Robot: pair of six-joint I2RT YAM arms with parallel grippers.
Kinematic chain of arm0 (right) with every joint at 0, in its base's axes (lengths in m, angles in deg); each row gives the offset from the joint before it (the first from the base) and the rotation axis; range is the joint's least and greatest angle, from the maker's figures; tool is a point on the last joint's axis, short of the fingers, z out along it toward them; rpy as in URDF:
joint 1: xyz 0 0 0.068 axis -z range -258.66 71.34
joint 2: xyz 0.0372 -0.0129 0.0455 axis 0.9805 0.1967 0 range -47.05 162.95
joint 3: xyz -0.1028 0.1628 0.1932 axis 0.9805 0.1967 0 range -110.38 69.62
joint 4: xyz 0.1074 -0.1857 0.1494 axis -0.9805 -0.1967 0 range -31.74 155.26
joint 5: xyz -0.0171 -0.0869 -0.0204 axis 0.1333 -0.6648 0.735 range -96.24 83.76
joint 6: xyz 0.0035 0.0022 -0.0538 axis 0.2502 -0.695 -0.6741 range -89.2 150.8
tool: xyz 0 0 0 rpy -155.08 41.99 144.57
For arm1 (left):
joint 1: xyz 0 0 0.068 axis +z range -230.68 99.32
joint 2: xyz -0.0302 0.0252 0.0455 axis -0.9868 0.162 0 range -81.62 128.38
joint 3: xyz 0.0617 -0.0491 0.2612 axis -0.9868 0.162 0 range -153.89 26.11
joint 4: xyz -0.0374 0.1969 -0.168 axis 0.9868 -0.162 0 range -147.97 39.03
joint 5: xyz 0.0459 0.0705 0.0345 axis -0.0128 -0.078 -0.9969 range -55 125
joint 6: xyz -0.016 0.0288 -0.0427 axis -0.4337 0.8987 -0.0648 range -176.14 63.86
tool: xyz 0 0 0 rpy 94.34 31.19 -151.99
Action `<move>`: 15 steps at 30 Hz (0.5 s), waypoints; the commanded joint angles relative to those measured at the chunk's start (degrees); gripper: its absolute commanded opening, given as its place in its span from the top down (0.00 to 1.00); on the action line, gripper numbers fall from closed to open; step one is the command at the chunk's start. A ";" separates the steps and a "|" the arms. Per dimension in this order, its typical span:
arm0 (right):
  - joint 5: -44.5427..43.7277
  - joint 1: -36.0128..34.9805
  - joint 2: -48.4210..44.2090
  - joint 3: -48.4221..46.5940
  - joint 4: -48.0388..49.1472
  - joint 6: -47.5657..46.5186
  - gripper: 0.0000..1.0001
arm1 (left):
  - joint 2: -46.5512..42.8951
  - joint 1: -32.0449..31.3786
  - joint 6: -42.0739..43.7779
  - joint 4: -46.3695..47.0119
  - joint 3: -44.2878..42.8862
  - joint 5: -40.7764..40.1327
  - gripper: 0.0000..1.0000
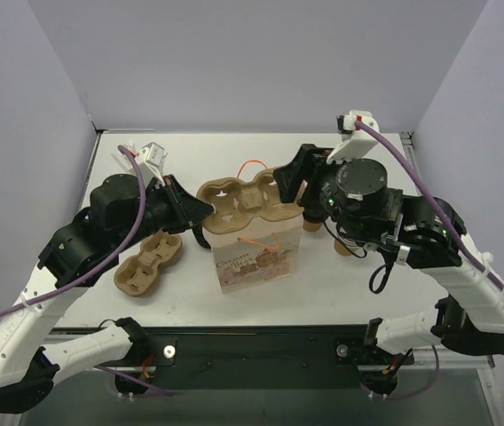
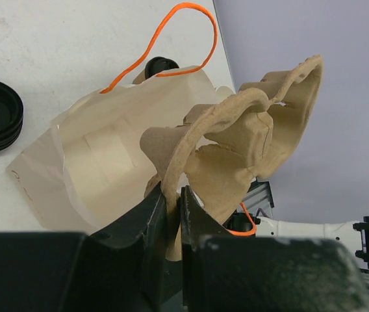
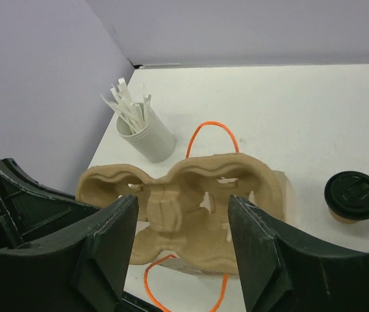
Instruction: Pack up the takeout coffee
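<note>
With the left tool (image 2: 173, 201) pinching the cup carrier (image 3: 171, 201) over the bag (image 2: 100, 149) and the right tool (image 3: 183, 214) open, the coffee (image 3: 354, 195) stands upright beside the bag toward the worktop's (image 3: 288, 104) right edge, nearer that open tool.

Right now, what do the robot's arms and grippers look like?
The left arm and right arm have white lower links and black upper joints. A purple cable runs along each. The left gripper and right gripper have black, angular fingers.
</note>
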 commanded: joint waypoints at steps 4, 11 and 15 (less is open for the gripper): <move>12.03 1.79 10.67 -9.11 -10.77 1.18 0.37 | 0.65 0.49 -3.82 1.83 -0.71 -0.21 1.00; 14.85 2.58 14.37 -10.79 -14.04 2.52 0.37 | 0.48 0.58 -4.44 3.15 -0.18 -0.03 1.00; 14.16 2.67 15.78 -11.23 -15.36 1.64 0.39 | 0.48 0.49 -4.61 4.12 0.17 0.50 1.00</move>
